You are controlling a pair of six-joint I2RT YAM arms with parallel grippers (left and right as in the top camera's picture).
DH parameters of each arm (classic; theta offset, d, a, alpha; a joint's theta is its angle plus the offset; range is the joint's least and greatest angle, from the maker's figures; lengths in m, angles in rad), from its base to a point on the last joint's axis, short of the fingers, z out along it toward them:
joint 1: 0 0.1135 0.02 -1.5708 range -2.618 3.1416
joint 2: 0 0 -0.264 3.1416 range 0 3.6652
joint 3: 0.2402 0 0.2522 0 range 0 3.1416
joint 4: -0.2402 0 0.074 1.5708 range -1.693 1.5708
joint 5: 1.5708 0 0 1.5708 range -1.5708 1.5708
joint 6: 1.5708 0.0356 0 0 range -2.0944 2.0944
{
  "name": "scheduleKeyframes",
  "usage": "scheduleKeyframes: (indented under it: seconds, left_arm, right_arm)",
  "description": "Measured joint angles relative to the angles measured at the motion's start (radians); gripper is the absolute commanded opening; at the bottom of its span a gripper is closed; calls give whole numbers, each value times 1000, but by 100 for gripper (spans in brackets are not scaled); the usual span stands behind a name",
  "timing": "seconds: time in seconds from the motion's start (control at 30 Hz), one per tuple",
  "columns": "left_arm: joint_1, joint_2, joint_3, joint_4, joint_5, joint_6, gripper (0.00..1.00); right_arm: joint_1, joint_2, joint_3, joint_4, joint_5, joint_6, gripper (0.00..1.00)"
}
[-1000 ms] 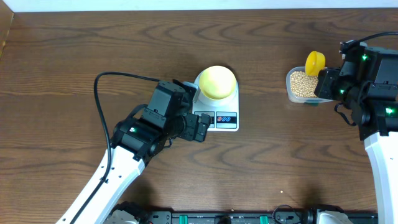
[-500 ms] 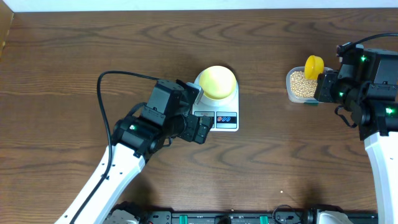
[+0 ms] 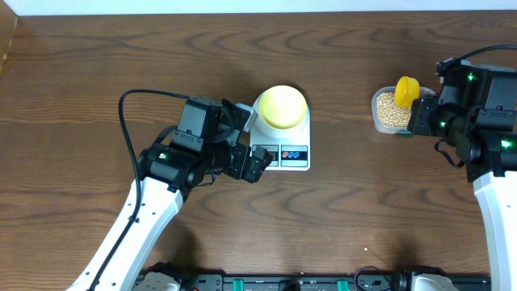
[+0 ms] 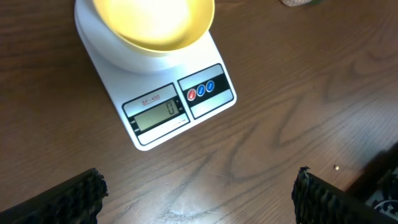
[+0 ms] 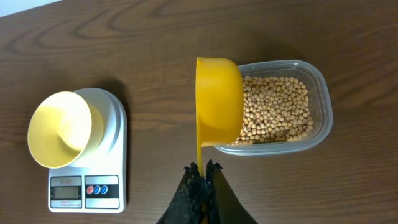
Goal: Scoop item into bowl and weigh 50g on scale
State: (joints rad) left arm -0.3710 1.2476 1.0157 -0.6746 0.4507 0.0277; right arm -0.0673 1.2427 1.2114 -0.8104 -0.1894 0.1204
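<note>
Brown wood table [image 3: 81,81] carried the white scale [image 3: 284,155] near its middle. The pale yellow bowl [image 3: 281,107] sat on the platform. In the left wrist view the display [image 4: 155,114] read zero, and red and blue buttons [image 4: 201,91] lay just beside it on the same edge.

The left gripper [image 3: 258,166] hung over the table just beside the display end of the scale, touching nothing. Its jaws stood wide, one finger [image 4: 68,199] at each bottom corner of its own camera's view, with bare wood between them.

The beans [image 3: 392,109] lay in a clear tub [image 3: 378,121], well apart from the scale, toward the right side of the table. The bowl's inside showed only plain yellow.

The right gripper [image 5: 200,171] was pinched tight on the thin handle of a yellow scoop [image 5: 219,102]. The cup of the scoop hung over the end of the tub nearer the scale, partly over the beans and partly past the rim. Only the outside of the cup faced the cameras, so I could not tell whether any beans were in it, nor whether it touched the pile.
</note>
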Motion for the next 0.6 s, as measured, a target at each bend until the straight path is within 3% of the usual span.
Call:
scheduleKeyframes:
  seconds: [0.6]
  left_arm:
    - [0,0,0,2,-100,3,98]
  right_arm:
    - [0,0,0,0,3,0,1]
